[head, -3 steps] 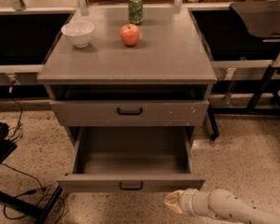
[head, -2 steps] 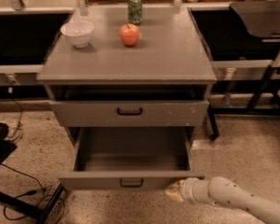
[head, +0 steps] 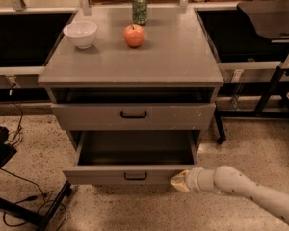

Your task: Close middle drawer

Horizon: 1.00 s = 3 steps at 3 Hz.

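1. The gripper [head: 179, 181] has come up and in from the floor side over the last second. It now sits against the right end of the middle drawer front and looks to be touching. The arm [head: 253, 192] trails off to its lower right.
2. The gripper is closed up; the tip reads as one pale lump.
3. The middle drawer is directly left of the gripper, still pulled out, with its inside on view. Its front sits further back than a second ago and less of the inside shows. My read is that the push has started.
4. The handle [head: 135, 176] is left of the gripper and untouched. This is a shove on the panel, not a grab.
5. The upper drawer [head: 86, 115] is above and left of the gripper, unchanged. It isn't the target.
6. The bowl [head: 80, 33], apple [head: 134, 35] and can [head: 139, 8] are well above the gripper on the cabinet [head: 183, 57] top. They're in the same spots as before, with no sign of shaking.
7. The close is under way, but most of the travel looks still to go.
8. Contact is off-centre, at the right end. The likely risks are the drawer racking in its slides or the gripper slipping off the corner. It needs a steady push straight in.
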Motion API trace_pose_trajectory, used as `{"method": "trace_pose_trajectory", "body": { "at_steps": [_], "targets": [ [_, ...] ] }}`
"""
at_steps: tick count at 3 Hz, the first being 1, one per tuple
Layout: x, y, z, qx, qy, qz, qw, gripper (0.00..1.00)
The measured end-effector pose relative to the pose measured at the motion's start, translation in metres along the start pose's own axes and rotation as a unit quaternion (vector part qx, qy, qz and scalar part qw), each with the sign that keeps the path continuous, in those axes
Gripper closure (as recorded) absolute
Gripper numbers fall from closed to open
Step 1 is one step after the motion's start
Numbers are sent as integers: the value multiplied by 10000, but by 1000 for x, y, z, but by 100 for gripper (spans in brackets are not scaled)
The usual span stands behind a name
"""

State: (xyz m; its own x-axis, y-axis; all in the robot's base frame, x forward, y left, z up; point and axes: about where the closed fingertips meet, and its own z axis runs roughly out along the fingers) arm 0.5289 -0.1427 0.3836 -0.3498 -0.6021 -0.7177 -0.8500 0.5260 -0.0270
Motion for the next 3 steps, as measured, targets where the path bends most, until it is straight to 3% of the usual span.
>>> {"method": "trace_pose_trajectory", "body": {
  "at_steps": [1,2,3],
  "targets": [
    [-5,-6,-1,22,-9,-41,10000,100],
    [-36,-51,-4,223,-78,-205,9995,100],
    [-42,-59,-6,275,-96,-237,9993,100]
  ]
}}
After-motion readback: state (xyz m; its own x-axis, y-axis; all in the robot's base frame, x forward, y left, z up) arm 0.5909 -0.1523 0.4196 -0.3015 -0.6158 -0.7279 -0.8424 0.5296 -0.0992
